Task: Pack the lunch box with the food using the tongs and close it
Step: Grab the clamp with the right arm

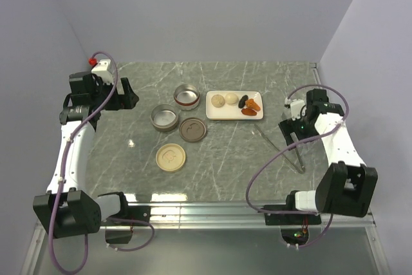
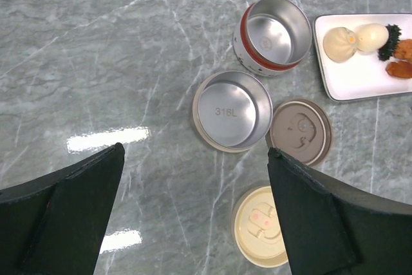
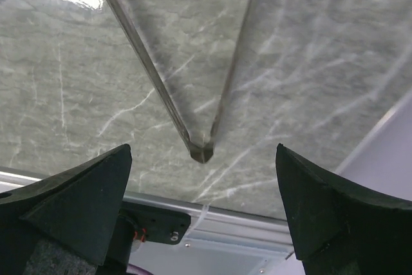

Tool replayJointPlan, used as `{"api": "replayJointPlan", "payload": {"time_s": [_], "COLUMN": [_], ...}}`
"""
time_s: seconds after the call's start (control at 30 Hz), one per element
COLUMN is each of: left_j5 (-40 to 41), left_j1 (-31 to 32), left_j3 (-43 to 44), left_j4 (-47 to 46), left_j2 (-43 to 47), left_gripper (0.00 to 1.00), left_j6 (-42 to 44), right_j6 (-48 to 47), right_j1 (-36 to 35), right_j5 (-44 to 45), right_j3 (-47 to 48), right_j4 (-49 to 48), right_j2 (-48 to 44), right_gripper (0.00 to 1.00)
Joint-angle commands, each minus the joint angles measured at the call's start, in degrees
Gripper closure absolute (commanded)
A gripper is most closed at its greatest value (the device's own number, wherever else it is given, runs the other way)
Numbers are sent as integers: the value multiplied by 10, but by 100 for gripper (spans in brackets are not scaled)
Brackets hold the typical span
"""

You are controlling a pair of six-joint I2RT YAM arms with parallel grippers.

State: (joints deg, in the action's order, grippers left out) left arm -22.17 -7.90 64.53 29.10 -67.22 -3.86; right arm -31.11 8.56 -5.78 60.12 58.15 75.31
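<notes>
I'm on the first step, fetching the tongs [image 3: 154, 75], which lie flat on the table [image 3: 322, 62] right of the white plate [image 1: 222, 113], hinge under my right gripper [image 3: 203, 178], whose fingers are spread, as are the left gripper's [image 2: 194, 159], so next I should lower and pinch.

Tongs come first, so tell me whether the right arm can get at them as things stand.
Probably yes. The right gripper hangs open just above the tongs, which lie flat on the table, nothing on or against them.
</notes>
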Motion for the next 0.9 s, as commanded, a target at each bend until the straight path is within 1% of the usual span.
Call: {"api": "replayJointPlan", "payload": {"time_s": [0.0, 0.13, 0.33, 0.63, 0.87], "left_j5": [-28, -28, -32, -42, -45], "left_j1": [0, 1, 1, 1, 1], "left_j3": [24, 19, 8, 3, 7], "left_j4": [-1, 2, -7, -19, -22], "left_j2": [8, 14, 27, 10, 2], "left_gripper": [1, 1, 1, 0, 1], "left_j6": [5, 17, 29, 24, 27], "right_j6": [-25, -26, -39, -29, -40], "right_j1": [1, 1, 1, 1, -2], "right_j5": [-11, -5, 7, -47, -71], "right_j3": [-32, -56, -75, -55, -30], "right_j4": [-43, -111, -167, -205, -197], "right_j2": [37, 89, 137, 187, 206], "right_gripper": [0, 0, 0, 0, 4]}}
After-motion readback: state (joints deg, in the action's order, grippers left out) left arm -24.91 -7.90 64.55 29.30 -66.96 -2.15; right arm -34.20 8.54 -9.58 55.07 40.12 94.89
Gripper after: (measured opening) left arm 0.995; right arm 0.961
